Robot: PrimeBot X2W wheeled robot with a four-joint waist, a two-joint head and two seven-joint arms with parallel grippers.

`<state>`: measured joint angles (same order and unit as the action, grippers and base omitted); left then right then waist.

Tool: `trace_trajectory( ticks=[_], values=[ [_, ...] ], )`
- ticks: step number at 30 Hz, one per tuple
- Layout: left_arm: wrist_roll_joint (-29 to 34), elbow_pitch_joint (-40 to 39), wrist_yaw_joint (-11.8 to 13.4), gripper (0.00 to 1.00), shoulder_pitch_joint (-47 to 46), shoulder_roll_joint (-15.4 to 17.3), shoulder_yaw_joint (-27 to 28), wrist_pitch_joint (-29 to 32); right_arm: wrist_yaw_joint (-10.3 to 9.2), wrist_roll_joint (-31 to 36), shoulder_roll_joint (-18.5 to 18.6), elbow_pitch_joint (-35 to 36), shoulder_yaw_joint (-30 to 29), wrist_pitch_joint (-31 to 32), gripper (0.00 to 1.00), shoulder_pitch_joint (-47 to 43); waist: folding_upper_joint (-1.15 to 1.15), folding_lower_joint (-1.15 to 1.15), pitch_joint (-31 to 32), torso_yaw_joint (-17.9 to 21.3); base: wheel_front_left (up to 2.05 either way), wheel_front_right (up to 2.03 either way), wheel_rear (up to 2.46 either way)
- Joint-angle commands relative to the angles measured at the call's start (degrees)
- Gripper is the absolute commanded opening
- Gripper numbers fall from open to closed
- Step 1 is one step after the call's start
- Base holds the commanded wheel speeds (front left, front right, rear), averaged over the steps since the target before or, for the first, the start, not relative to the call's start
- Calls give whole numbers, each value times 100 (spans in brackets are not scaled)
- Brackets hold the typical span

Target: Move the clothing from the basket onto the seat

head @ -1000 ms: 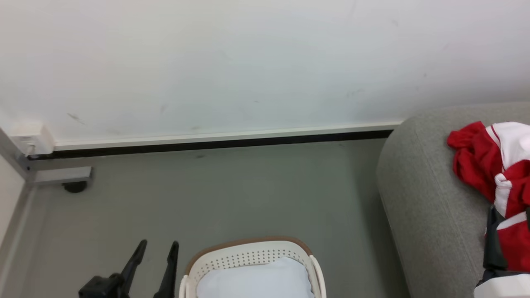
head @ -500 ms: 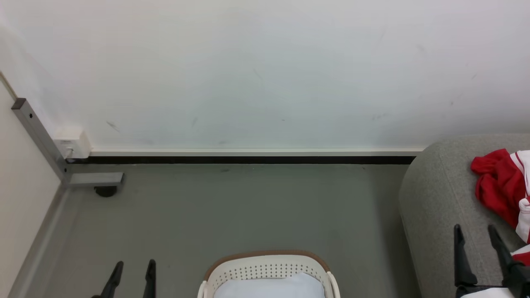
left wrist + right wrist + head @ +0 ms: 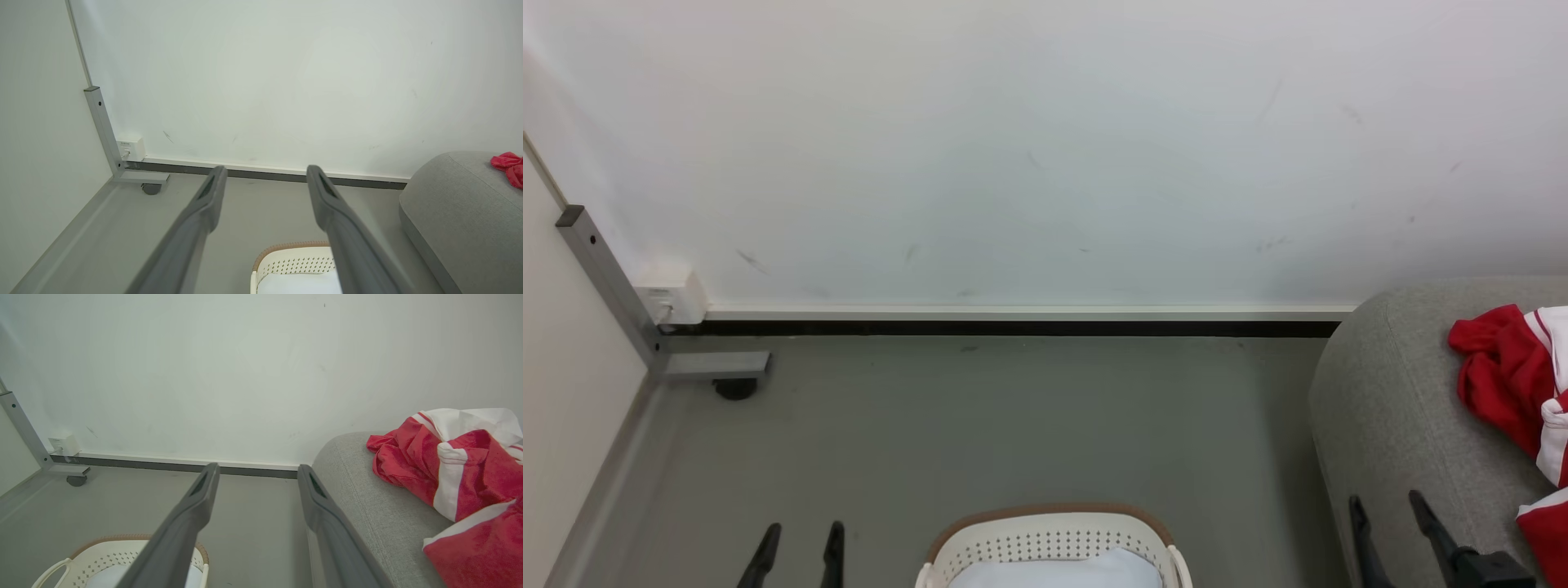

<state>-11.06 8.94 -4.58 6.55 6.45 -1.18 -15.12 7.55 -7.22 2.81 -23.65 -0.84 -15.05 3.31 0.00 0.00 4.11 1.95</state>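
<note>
Left gripper [image 3: 800,543] and right gripper [image 3: 1387,523], dark two-fingered claws, hang spread, empty. Red-and-white fabric clothing [image 3: 1503,376] lies on the grey upholstered seat [image 3: 1388,408], right. Near, the cream perforated basket [image 3: 1045,516] holds a pale pad [image 3: 1054,573]; task seemingly done.

Left tool [image 3: 799,545] and right tool [image 3: 1387,516] both gape, holding nothing.

Bright even light, soft shadows, sharp focus, wide-angle bending at edges

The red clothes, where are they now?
The clothing lies crumpled on the grey seat at the head view's right edge, to the right of the basket.
</note>
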Motion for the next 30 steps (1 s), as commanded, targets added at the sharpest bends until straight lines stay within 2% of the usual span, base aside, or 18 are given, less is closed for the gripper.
trace_trajectory(
  ticks=[1, 8, 22, 23, 27, 30],
  values=[
    [87, 28, -41, 100, 70, -30, 43, -4, -13, -102, 17, -66, 91, -17, 100, -98, 0, 0, 15, 9, 0, 0, 0],
    [257, 141, -177, 100, -2, -141, 129, -4, -13, -203, 16, -240, 347, -17, 100, -126, 0, 0, 33, 15, 0, 0, 0],
    [295, 316, -282, 100, -146, -206, 177, -4, -13, -299, 17, -257, 507, -18, 100, -21, 0, 0, 33, 14, 0, 0, 0],
    [296, 330, -252, 0, -96, -204, 158, 0, 1, -271, -3, -268, 503, 1, 0, -42, 0, 0, 33, 17, 0, 0, 0],
    [283, 553, -252, 0, 6, -251, 121, 16, 1, -290, -34, -452, 501, 41, 0, -153, 0, 0, 32, 18, 0, 0, 0],
    [-64, 584, -253, 0, -78, -255, 179, 133, 1, -631, -32, -424, 426, 158, 0, -102, 0, 0, 21, 13, 0, 0, 0]
  ],
)
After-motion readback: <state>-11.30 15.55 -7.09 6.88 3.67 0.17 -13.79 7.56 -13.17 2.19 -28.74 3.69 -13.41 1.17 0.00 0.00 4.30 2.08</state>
